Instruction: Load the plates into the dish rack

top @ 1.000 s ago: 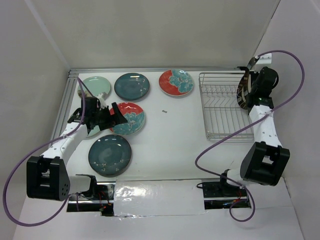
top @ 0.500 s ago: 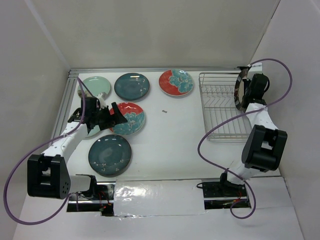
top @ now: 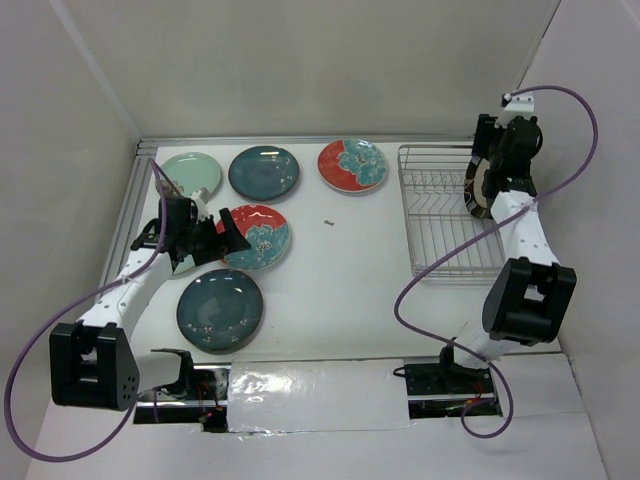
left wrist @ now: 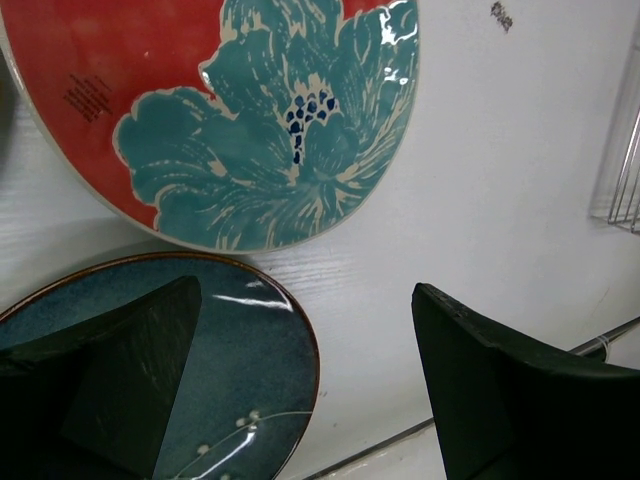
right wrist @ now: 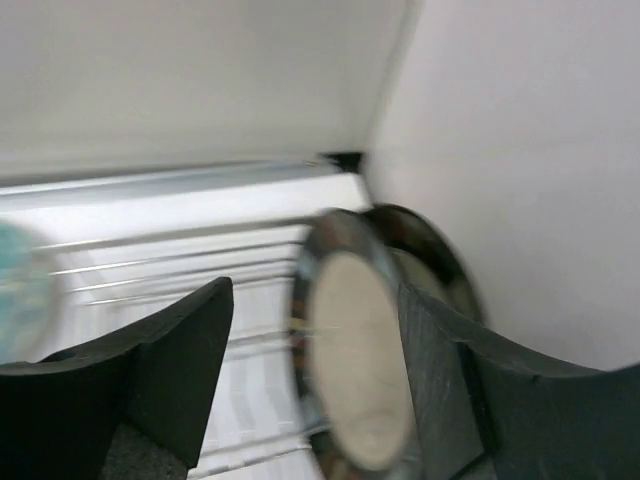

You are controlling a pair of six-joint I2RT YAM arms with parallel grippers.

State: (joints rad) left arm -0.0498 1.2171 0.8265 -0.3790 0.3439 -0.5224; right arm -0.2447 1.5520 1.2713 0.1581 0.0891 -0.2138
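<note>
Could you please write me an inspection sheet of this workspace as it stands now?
Surface: white table, no spills seen.
Job's things: silver wire dish rack holds an upright cream plate with dark striped rim and another upright plate behind it; flat on the table lie two pale mint green plates, far dark teal plate, near dark teal plate, far red plate with teal flower, near red flower plate.
Clutter: small dark speck.
Grippers: left gripper open above the near plates; right gripper open near the racked plates.
Cables: left purple cable and right purple cable loop off the arms.
Surroundings: plain white walls; nothing else seen.
</note>
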